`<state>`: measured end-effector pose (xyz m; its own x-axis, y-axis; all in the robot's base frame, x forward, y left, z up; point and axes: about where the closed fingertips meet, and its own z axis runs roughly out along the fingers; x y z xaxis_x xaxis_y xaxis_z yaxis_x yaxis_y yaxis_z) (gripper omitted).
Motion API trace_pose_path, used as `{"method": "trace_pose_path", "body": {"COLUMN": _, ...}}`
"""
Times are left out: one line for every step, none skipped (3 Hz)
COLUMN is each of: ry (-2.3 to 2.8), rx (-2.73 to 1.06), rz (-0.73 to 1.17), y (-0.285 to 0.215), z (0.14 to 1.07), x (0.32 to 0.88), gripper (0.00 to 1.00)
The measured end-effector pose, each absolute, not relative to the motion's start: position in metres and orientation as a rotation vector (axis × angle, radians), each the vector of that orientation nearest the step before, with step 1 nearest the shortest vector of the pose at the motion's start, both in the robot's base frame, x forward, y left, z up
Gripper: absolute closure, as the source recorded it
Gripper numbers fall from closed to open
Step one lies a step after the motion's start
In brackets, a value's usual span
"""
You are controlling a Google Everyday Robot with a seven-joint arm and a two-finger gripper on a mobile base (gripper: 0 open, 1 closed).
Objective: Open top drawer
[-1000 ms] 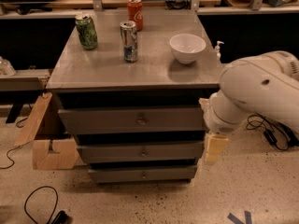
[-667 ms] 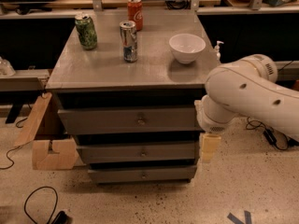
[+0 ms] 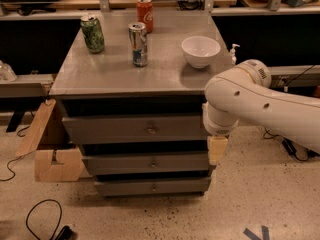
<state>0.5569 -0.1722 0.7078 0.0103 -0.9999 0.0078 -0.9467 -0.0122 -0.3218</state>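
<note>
**Gripper Held at the Cabinet's Right Corner, Top Drawer Untouched**

A grey cabinet with three drawers is seen from the front and slightly above. The top drawer, the widest and tallest of the three, is found directly beneath the cabinet's slab, with a dark band of shadow above its front. Its small round knob is set at the middle of the front. The drawer appears to be shut. Below it, the middle drawer and the bottom drawer are stacked, each narrower and with a like knob.

The white arm is brought in from the right, and its wrist is bent downward at the cabinet's right front corner. The gripper, pale cream, is hung pointing at the floor just beside the right ends of the top and middle drawers, well apart from the knob. Whether it is released or clenched cannot be told; nothing is seen grasped.

On the slab, a green can, a silver can, a red can and a white bowl are placed. A piece of cardboard is leaned at the cabinet's left side.
</note>
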Motion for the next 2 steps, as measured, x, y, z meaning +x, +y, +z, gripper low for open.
{"method": "trace_pose_path", "body": {"ry": 2.028, "rx": -2.063, "rz": -0.341, "y": -0.175, "z": 0.688, "x": 0.584, "gripper": 0.00}}
{"method": "trace_pose_path", "body": {"ry": 2.035, "rx": -2.053, "rz": -0.301, "y": -0.175, "z": 0.672, "x": 0.597, "gripper": 0.00}}
